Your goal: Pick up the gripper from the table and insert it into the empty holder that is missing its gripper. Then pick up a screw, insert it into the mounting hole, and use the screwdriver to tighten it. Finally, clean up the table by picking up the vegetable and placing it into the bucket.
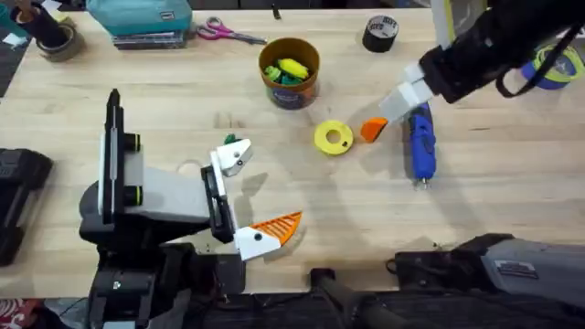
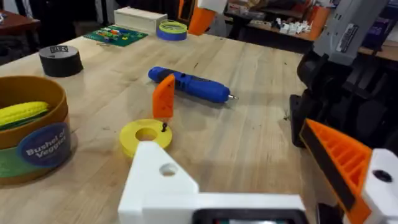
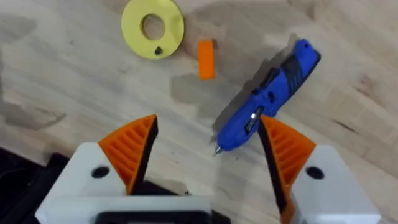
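The orange gripper wedge [image 1: 373, 129] [image 2: 163, 96] [image 3: 206, 59] stands on the table between the yellow disc [image 1: 334, 137] and the blue screwdriver [image 1: 420, 142] [image 3: 273, 99]. My right gripper [image 1: 398, 102] [image 3: 208, 143] hovers open above the wedge and screwdriver, holding nothing. My left gripper [image 1: 245, 198] [image 2: 249, 162] is open; one finger ends in the bare white holder [image 1: 236, 157] [image 2: 165, 180], while the other carries an orange pad [image 1: 279, 227]. A small black screw [image 2: 164, 127] [image 3: 158, 51] rests on the disc. The green vegetable [image 1: 231, 140] lies beside the holder. The brown bucket [image 1: 291, 87] [image 2: 37, 146] stands at the back.
The bucket holds a yellow toy corn [image 1: 292, 68]. A black tape roll [image 1: 380, 33] and scissors [image 1: 224, 33] lie at the back, and a blue tape roll [image 1: 558, 66] sits at the far right. Bare wood lies in front of the screwdriver.
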`<control>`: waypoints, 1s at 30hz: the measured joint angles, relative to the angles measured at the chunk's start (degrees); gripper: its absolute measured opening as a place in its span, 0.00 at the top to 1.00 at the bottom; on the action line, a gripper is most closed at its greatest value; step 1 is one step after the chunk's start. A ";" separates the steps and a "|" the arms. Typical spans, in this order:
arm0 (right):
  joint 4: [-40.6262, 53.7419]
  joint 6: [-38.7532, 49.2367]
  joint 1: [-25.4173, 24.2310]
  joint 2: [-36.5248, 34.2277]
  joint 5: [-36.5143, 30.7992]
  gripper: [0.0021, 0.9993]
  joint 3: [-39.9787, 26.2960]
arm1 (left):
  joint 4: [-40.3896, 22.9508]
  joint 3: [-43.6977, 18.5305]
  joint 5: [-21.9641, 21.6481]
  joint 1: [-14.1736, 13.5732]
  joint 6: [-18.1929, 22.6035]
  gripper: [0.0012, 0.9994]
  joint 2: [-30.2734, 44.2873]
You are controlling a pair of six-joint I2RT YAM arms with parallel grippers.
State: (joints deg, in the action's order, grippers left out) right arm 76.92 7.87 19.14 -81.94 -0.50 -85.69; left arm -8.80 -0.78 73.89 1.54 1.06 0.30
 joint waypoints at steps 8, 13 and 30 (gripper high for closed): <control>-7.64 0.09 -0.02 -0.05 -0.32 0.00 8.61 | -0.02 0.00 -0.02 0.00 -0.02 0.01 0.00; -13.37 0.10 -0.01 -0.05 -0.32 0.00 14.27 | 0.00 0.00 -0.01 0.00 -0.01 0.01 0.00; -21.02 -1.08 0.00 -8.31 -0.32 0.00 18.42 | 0.00 0.00 -0.02 0.00 0.00 0.01 0.01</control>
State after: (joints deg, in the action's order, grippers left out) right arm 55.89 6.80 19.14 -90.25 -0.82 -67.26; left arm -8.80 -0.78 73.87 1.54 1.06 0.31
